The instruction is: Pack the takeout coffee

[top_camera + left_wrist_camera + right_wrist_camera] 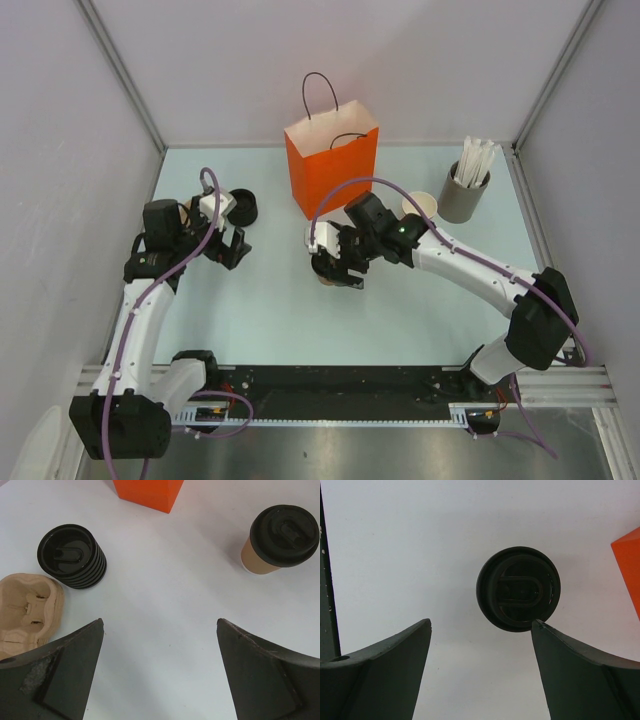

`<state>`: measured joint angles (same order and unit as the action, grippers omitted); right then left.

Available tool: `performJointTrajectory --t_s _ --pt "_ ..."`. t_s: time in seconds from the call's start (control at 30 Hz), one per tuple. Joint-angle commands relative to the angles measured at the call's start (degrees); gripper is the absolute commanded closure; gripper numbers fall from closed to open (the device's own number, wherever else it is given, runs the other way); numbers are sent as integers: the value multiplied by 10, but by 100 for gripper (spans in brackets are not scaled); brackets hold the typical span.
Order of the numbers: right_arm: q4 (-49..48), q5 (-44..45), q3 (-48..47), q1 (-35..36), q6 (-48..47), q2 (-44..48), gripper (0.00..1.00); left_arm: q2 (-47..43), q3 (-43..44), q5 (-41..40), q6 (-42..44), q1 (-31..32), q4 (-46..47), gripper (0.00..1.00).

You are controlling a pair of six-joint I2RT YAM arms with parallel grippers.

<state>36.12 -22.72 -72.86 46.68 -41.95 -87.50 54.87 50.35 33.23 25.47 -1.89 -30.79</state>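
Observation:
The takeout coffee is a tan paper cup with a black lid pressed on, standing upright on the table to the right of my left gripper. The right wrist view looks down on its lid, which lies just beyond my right fingertips and toward the right one. My right gripper hangs open above it with nothing between the fingers. From above, that gripper hides nearly all of the cup. My left gripper is wide open over bare table, well clear of the cup.
An orange paper bag with handles stands open behind the cup. A stack of black lids and a pulp cup carrier sit at the left. A grey cylinder of white sticks and spare cups stand at the back right.

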Motion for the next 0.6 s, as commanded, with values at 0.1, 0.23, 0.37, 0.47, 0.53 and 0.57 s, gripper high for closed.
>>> performJointTrajectory --t_s 0.1,0.23,0.37,0.47,0.53,0.57 --pt "-32 -16 9 3 7 1 16 -6 -6 13 -3 -6 21 1" --pt "-54 -35 22 9 2 -1 16 -4 -6 16 -3 -4 20 0" --pt "-81 -37 35 13 6 -11 18 -4 -7 17 -2 -5 21 1" --pt "-97 -38 40 14 13 -19 19 -3 -7 16 -3 -5 21 1" --pt "-106 -42 40 14 22 -26 21 -4 -7 18 -2 -5 21 1" --pt "-109 -43 41 14 25 -28 23 -4 -7 18 -2 -5 21 1"
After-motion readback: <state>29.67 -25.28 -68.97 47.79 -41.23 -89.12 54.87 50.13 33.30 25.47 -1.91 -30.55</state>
